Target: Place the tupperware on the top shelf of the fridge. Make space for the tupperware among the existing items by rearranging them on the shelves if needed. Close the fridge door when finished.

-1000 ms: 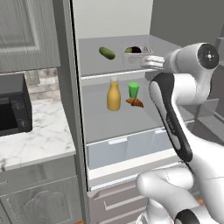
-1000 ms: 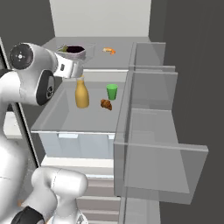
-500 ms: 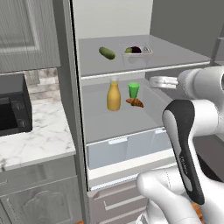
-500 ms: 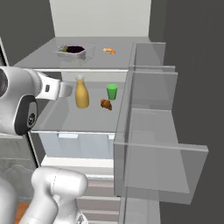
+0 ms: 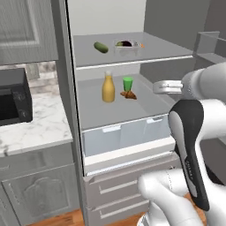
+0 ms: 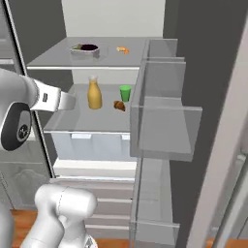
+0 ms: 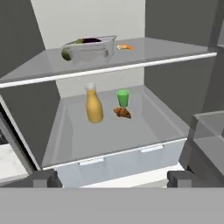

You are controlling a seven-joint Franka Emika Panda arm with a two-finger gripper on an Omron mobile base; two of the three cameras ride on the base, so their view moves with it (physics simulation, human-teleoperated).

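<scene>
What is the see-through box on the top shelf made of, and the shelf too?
The box looks like clear plastic: you can see dark food through its shiny walls. The top shelf looks like smooth grey plastic or painted metal with a pale front edge; the picture can't settle which.

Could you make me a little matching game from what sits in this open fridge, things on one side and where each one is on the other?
Things:
1. tupperware
2. cucumber
3. green cup
4. bottle

Places:
A. lower shelf, just behind the pastry
B. top shelf, clear box with dark contents
C. lower shelf, left of the cup
D. top shelf, left of the clear box

Pairs: 1-B, 2-D, 3-A, 4-C
</scene>
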